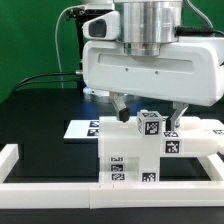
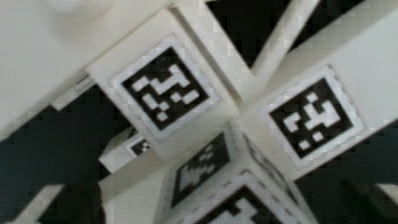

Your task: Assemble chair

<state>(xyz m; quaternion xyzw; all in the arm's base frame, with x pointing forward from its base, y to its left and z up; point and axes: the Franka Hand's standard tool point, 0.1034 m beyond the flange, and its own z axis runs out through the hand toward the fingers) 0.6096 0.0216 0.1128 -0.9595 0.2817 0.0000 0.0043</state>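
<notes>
The chair [image 1: 140, 160] is a white stepped stack of tagged blocks at the front of the black table. A small tagged piece [image 1: 150, 125] stands at its top, beside a tagged bar [image 1: 190, 142] reaching toward the exterior view's right. My gripper [image 1: 147, 112] hangs straight over that top piece. Its two dark fingers [image 1: 120, 104] stand wide apart on either side of the piece, with a gap showing, so it is open. The wrist view is filled by close, blurred tagged faces of the chair [image 2: 169, 85]; my fingers do not show clearly there.
The marker board [image 1: 84, 127] lies flat on the table behind the chair, toward the exterior view's left. A low white border rail [image 1: 18, 165] runs along the left side and front. Cables hang at the back left.
</notes>
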